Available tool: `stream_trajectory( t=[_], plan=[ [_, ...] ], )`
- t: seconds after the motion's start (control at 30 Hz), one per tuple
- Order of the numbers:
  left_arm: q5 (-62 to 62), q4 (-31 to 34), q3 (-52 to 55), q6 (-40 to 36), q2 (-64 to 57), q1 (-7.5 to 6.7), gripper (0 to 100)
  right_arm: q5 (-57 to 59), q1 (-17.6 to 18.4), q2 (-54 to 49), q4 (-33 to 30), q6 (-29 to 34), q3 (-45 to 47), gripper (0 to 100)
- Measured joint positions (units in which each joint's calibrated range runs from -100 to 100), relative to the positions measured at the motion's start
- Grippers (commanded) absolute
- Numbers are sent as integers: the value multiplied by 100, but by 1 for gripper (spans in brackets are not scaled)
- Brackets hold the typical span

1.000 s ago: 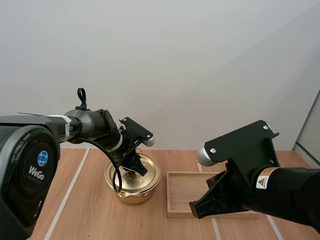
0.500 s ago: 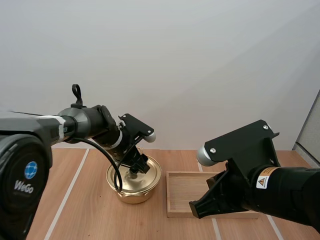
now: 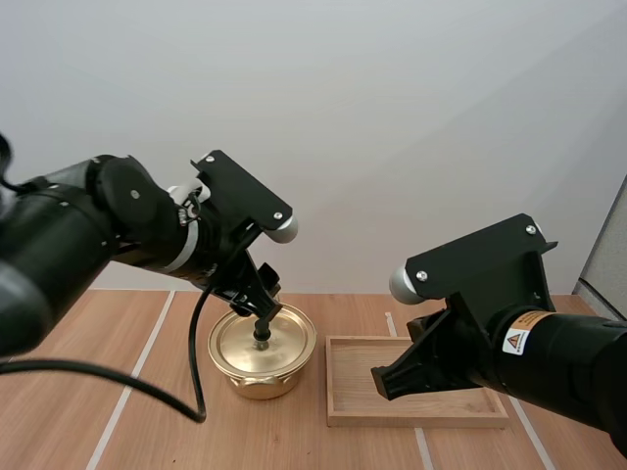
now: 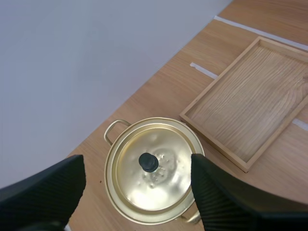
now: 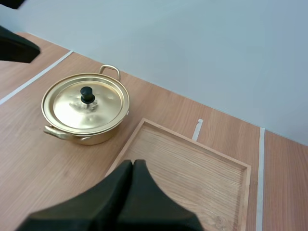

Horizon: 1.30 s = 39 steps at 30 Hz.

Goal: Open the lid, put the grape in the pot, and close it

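Pale wall behind, and in front of it a wooden worktop [image 3: 167,411] marked with white lines.

From the high view, a gold pot [image 3: 263,377] sits near the middle with its lid [image 3: 284,343] on and the black knob [image 3: 262,339] upright at the centre. A shallow wooden tray [image 3: 358,367] lies just beside the pot at three o'clock. The left end effector [image 3: 261,313] hangs over the lid, pointing down toward the knob. The right end effector [image 3: 390,387] sits high over the tray.

From the left wrist, the left end effector [image 4: 137,161] is open. Its fingers [image 4: 48,187] stand wide apart with their ribbed faces turned inward, gripping nothing. The pot [image 4: 118,185] lies below between them with the lid [image 4: 163,183] seated. The knob [image 4: 148,162] is clear of both fingers, and the tray [image 4: 250,101] lies beside the pot.

From the right wrist, the right end effector [image 5: 133,163] is closed on nothing — one dark wedge over the tray [image 5: 192,163]. Beyond the tray stands the pot [image 5: 91,137], with the lid [image 5: 103,103] and knob [image 5: 87,94] in place.
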Motion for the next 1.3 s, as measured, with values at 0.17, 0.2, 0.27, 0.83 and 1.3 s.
stream_trajectory(
  t=[0.17,0.2,0.27,0.83,1.3],
  plan=[
    [592,422,0,-400,-990,0,0,-54,0,0,-21,113,0,0],
    [728,462,16,-459,-1276,0,0,-54,0,0,-25,171,0,0],
    [794,472,92,-567,-1649,0,0,-61,0,-16,-25,299,0,0],
    [-1277,482,1634,-2228,-4336,0,0,-805,-177,-1618,-124,687,720,0],
    [-2249,518,2719,-3169,-5371,0,0,-2410,-537,-2647,-195,696,1542,0]
  ],
)
